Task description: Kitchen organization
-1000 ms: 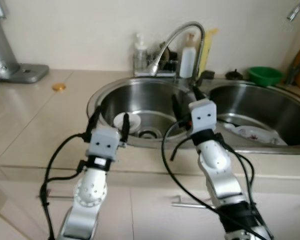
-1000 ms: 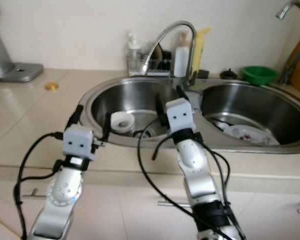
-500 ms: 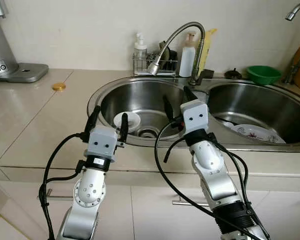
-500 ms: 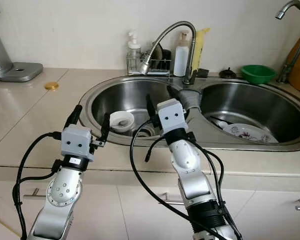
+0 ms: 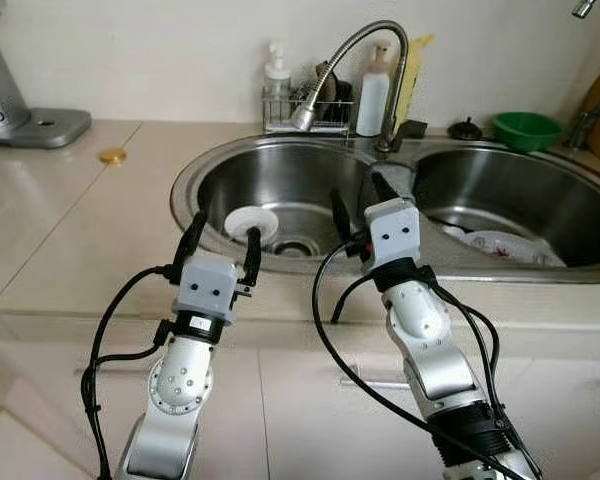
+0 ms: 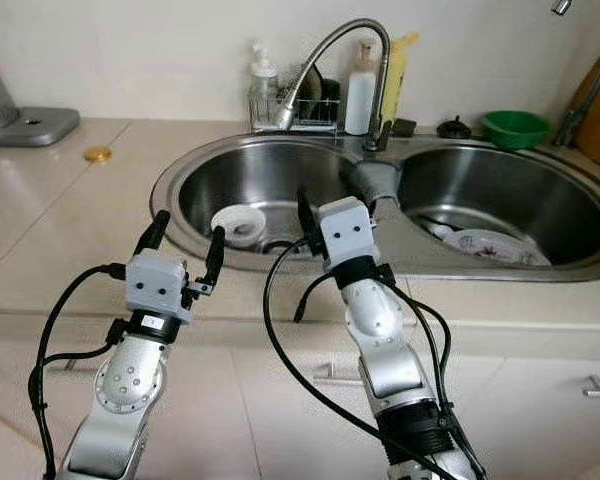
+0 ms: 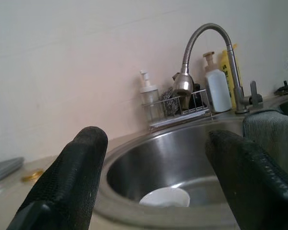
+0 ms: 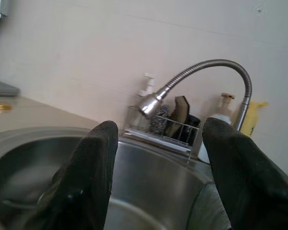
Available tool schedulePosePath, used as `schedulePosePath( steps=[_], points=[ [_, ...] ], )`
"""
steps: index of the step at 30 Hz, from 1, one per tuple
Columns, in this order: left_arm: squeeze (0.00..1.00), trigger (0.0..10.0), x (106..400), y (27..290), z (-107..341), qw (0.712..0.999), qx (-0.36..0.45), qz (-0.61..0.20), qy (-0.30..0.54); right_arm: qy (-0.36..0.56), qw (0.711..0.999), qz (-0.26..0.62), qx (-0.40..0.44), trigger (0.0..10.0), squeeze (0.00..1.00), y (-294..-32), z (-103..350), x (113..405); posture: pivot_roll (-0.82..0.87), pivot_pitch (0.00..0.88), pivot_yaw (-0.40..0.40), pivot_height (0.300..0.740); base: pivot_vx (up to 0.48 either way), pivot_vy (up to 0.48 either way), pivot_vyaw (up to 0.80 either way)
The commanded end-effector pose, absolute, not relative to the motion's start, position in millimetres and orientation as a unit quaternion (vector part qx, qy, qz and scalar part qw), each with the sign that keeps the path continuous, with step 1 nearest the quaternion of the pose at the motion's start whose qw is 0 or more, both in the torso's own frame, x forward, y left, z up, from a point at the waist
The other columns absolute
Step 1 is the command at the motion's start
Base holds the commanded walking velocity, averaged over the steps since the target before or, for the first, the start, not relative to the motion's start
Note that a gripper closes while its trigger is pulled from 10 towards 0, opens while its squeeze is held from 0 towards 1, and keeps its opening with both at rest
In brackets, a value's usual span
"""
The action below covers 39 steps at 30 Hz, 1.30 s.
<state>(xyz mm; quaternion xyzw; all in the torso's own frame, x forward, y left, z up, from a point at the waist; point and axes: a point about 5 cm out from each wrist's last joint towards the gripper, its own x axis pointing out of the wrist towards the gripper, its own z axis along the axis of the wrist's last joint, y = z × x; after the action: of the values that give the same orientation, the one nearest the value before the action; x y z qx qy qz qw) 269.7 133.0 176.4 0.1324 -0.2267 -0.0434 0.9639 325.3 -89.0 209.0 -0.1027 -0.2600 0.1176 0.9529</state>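
Note:
A small white bowl (image 5: pixel 252 222) lies in the left basin of a steel double sink (image 5: pixel 200 172), near the drain. A white patterned plate (image 5: pixel 500 245) lies in the right basin. My left gripper (image 5: pixel 224 242) is open and empty, held over the counter's front edge just short of the left basin; the white bowl (image 7: pixel 164 196) sits ahead of it. My right gripper (image 5: pixel 358 202) is open and empty at the front rim, near the divider between the basins. A grey cloth (image 6: pixel 368 178) hangs on that divider.
A gooseneck tap (image 5: pixel 352 55) arches over the left basin. Behind it stands a wire rack (image 5: pixel 305 112) with a soap pump, a white bottle (image 5: pixel 372 98) and a yellow bottle. A green bowl (image 5: pixel 525 128) sits at the back right. A gold lid (image 5: pixel 111 156) lies on the beige counter.
The camera has steadied and dropped slightly, so the sink sits higher in view. Both grippers stay open at the sink's front rim; the right one has drifted a little left.

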Motion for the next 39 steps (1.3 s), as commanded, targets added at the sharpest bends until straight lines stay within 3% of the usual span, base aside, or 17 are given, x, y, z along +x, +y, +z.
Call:
schedulePosePath(
  steps=[1,11,18,23,26,29,34,39],
  points=[
    [0.0,10.0,269.2,132.0,174.3,0.965,0.128,-0.047,-0.223,-0.253,0.956,0.11,-0.103,10.0,0.0,-91.8,207.0,326.5,-0.01,0.0,0.005,0.74,-0.307,0.0,0.0],
    [0.0,10.0,269.6,132.2,173.3,0.965,0.132,-0.047,-0.222,-0.252,0.957,0.102,-0.105,10.0,0.0,-94.8,206.4,326.7,-0.01,0.0,0.007,0.74,-0.299,0.0,0.0],
    [0.0,10.0,269.9,135.4,165.3,0.969,0.134,-0.04,-0.202,-0.223,0.965,0.065,-0.122,10.0,0.0,-109.2,196.0,329.2,-0.01,0.0,0.007,0.74,0.0,0.0,0.0],
    [0.0,10.0,270.0,145.3,132.5,0.984,0.127,-0.028,-0.121,-0.178,0.971,0.049,-0.151,10.0,0.0,-119.7,174.5,326.9,-0.01,0.0,0.003,0.74,0.0,0.0,-0.32],
    [0.0,10.0,255.0,147.7,93.2,0.988,0.139,-0.049,-0.035,-0.138,0.975,0.051,-0.168,10.0,0.0,-130.8,146.9,313.2,-0.01,0.0,0.003,0.74,0.0,0.0,-0.8],
    [0.0,10.0,245.0,145.2,82.4,0.988,0.14,-0.064,-0.019,-0.12,0.974,0.056,-0.182,10.0,0.0,-135.4,134.1,304.5,-0.01,0.0,0.003,0.74,0.0,0.0,-0.8],
    [0.0,10.0,218.1,143.0,30.2,0.978,0.15,-0.092,0.113,0.015,0.967,0.08,-0.243,10.0,0.0,-150.9,72.5,280.2,-0.02,0.0,0.003,0.74,0.0,0.0,-0.8],
    [0.0,10.0,215.2,144.3,30.0,0.976,0.154,-0.089,0.123,0.103,0.945,0.098,-0.295,10.0,0.0,-157.9,39.6,262.8,-0.02,0.0,0.005,0.74,0.0,0.0,-0.8]
  ],
)
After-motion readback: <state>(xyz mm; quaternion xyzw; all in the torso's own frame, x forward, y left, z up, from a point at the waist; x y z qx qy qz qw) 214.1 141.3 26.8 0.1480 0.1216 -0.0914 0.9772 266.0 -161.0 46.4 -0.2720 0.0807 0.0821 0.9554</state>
